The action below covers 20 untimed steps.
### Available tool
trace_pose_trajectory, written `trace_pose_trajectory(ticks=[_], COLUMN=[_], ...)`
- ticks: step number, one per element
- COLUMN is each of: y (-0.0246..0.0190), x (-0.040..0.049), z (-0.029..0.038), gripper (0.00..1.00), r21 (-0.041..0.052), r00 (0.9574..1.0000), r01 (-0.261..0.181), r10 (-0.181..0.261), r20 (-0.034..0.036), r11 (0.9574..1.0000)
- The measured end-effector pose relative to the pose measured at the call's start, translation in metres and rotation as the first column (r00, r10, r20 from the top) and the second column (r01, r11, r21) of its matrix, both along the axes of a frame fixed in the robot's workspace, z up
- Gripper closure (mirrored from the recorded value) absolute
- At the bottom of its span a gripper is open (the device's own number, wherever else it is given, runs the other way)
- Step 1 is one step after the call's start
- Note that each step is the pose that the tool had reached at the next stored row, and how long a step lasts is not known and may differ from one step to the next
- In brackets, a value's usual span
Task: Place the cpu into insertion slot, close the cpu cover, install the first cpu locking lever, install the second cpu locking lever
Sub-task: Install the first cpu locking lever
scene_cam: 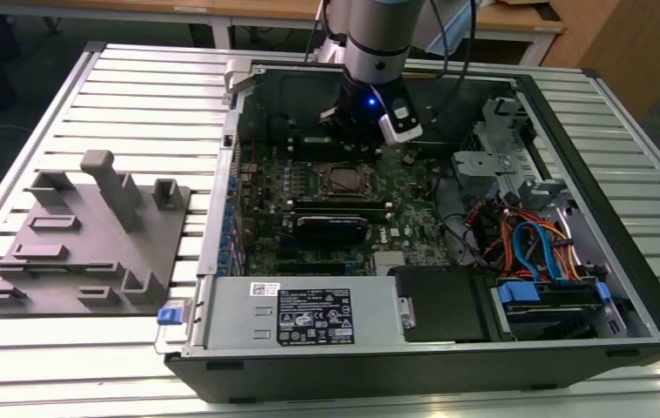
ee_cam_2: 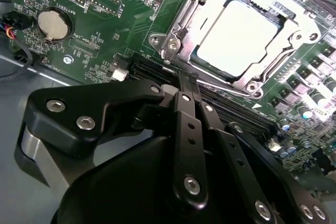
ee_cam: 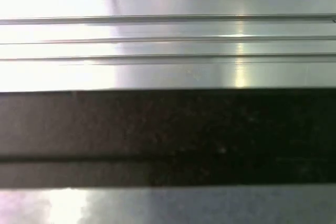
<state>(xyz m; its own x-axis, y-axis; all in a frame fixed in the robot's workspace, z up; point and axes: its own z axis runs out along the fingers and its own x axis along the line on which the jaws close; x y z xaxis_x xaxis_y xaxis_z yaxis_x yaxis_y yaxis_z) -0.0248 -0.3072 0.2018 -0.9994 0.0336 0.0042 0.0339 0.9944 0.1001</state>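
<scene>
The tool (ee_cam_2: 184, 83), seemingly closed and empty, hovers beside the cpu cover (ee_cam_2: 182, 20).

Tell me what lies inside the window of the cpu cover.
The cpu, silver-grey top up, fills the window of the cpu cover. The insertion slot under it is covered, except a dark edge around the chip.

- Open black PC case (scene_cam: 423, 374) lying flat on a slatted metal table (scene_cam: 144, 87).
- Chunky grey jig (scene_cam: 86, 252) with upright posts sits on the table beside the case, on the exterior view's left.
- Inside the case: green motherboard (scene_cam: 412, 226) in the middle, grey power supply (scene_cam: 306, 313) along the near wall.
- Blue and orange cables (scene_cam: 534, 244) bunched inside the case toward the exterior view's right.
- Coin battery (ee_cam_2: 54, 24) on the motherboard, in the second wrist view.
</scene>
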Motion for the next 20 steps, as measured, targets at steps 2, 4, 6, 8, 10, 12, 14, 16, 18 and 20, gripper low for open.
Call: trace_pose_trajectory(ticks=[2,4,6,8,10,12,14,16,18,20], y=[0.0000,0.0000,0.0000,0.0001,0.0001,0.0001,0.0001,0.0001,0.0001,0.0001], x=[0.0002,0.0002,0.0002,0.0002,0.0002,0.0002,0.0002,0.0002,0.0002,0.0002], z=[-0.0001,-0.0002,-0.0003,-0.0003,-0.0003,-0.0003,-0.0003,-0.0003,-0.0004,-0.0004], gripper=[0.89,0.89,0.89,0.89,0.89,0.89,0.89,0.89,0.89,0.89], r21=[-0.0003,-0.0002,-0.0001,-0.0001,-0.0001,0.0000,-0.0001,-0.0001,0.0000,-0.0001], r00=[1.0000,1.0000,1.0000,1.0000,1.0000,1.0000,1.0000,1.0000,1.0000,0.9999], r01=[0.000,0.000,0.000,0.000,0.000,0.000,0.000,-0.001,-0.010,-0.014], r10=[0.000,0.000,0.000,0.000,0.000,0.000,0.000,0.001,0.010,0.014], r20=[-0.0002,-0.0001,-0.0001,0.0000,0.0000,0.0000,0.0000,0.0000,0.0000,0.0000], r11=[1.0000,1.0000,1.0000,1.0000,1.0000,1.0000,1.0000,1.0000,1.0000,0.9999])
